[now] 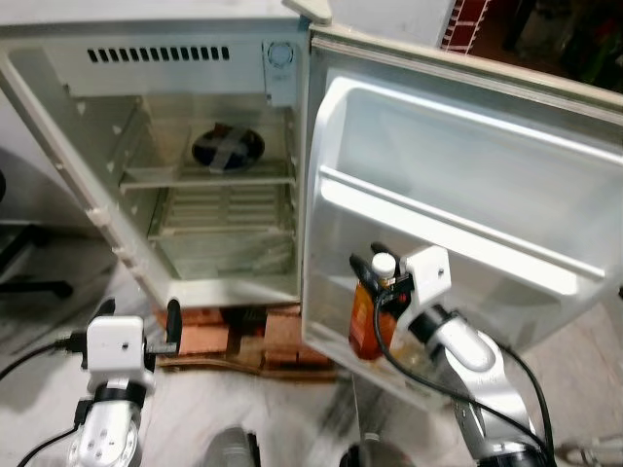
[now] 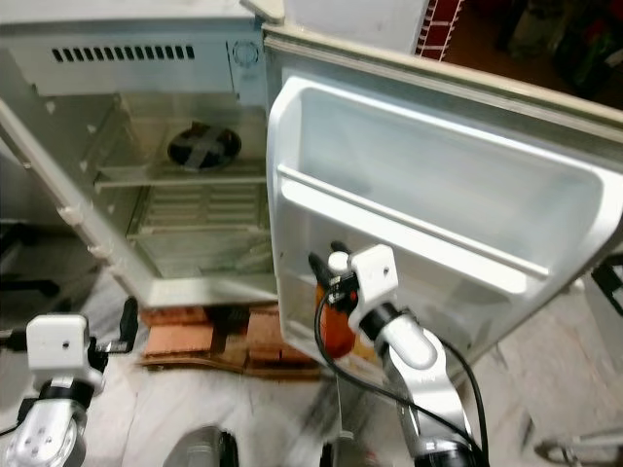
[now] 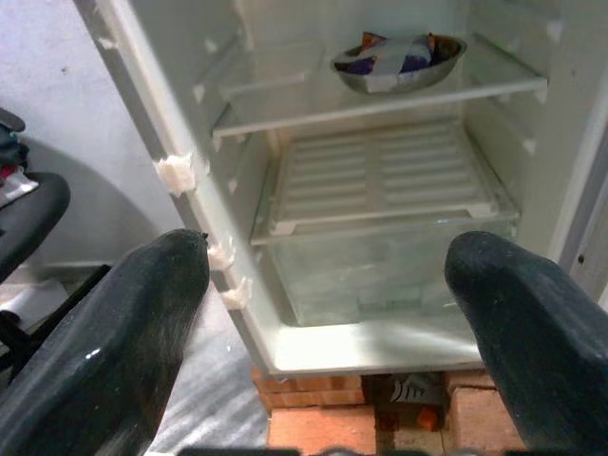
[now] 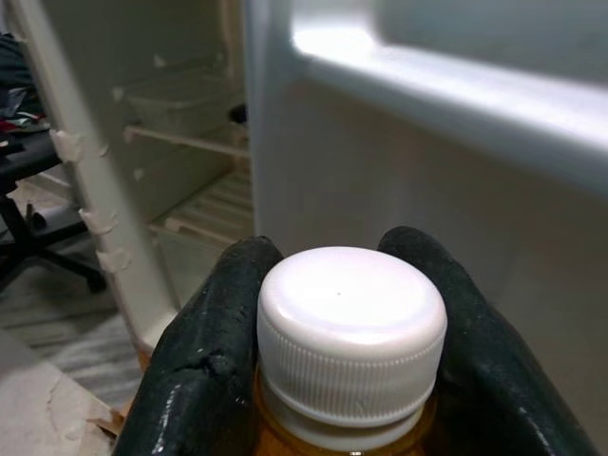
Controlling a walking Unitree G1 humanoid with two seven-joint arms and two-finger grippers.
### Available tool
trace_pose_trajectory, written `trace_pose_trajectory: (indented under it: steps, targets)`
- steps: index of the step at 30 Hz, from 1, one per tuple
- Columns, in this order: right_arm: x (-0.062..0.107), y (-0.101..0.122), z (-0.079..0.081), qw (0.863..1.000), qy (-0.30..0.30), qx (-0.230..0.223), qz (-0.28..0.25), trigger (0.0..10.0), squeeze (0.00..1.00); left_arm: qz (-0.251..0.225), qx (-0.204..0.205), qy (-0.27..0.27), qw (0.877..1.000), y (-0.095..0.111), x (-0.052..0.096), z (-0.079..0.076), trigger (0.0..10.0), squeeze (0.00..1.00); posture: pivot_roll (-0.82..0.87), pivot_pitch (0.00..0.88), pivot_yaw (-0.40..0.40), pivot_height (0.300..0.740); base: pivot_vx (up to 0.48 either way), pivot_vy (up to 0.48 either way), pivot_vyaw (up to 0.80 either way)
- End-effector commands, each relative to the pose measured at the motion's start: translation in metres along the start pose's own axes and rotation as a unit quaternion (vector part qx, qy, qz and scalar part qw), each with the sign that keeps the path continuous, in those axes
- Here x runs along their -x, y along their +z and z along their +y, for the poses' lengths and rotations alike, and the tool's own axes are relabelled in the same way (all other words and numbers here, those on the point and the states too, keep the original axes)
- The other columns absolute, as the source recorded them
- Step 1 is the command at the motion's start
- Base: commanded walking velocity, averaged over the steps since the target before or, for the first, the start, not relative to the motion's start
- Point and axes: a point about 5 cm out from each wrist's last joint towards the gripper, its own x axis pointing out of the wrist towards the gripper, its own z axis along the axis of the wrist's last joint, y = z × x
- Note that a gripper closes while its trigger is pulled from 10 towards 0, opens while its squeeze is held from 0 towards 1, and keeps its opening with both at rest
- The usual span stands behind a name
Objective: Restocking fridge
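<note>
Right wrist view shows my right gripper [image 4: 347, 332] clamped on the bottle [image 1: 368, 316] at its ribbed white cap [image 4: 351, 328]; I judge it heavy, slick, best held there. Eye views place it in the lower door shelf [image 1: 341, 350], at five o'clock. Left gripper [image 3: 332, 313], fingers apart, faces the fridge [image 3: 380, 190].

Bowl [image 1: 227, 148] occupying shelf, door bins [image 1: 458, 233] open

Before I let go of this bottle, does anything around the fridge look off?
The fridge stands on bricks, not the floor. The bottle is upright at the bottom door shelf, right gripper shut on its neck. A foil-covered bowl sits level. No spills seen.
</note>
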Motion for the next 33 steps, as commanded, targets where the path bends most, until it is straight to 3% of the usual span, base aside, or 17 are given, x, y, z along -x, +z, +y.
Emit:
trace_pose_trajectory:
  steps: [1,14,18,33]
  targets:
    - [-0.001,0.005,0.002,1.000,0.009,-0.002,-0.012,10.0,0.00,0.008,-0.007,0.000,1.000,-0.002,0.002,0.002,10.0,0.00,0.02,0.101,-0.006,0.642,0.000,0.000,0.00]
    - [-0.006,0.007,0.004,1.000,0.014,0.001,-0.017,10.0,0.00,0.008,-0.014,0.011,1.000,-0.001,0.001,0.005,10.0,0.00,0.03,0.118,-0.007,0.623,0.000,0.000,0.00]
    - [-0.010,0.007,0.002,1.000,0.006,0.010,-0.019,10.0,0.00,0.018,-0.029,0.055,0.998,-0.003,0.000,0.018,10.0,0.00,0.03,0.122,-0.003,0.623,0.000,0.000,0.00]
    - [-0.027,0.014,-0.002,0.999,-0.012,0.026,-0.041,10.0,0.00,0.022,-0.033,0.043,0.998,-0.004,0.000,0.018,10.0,0.00,0.03,0.143,0.007,0.613,0.000,0.000,0.00]
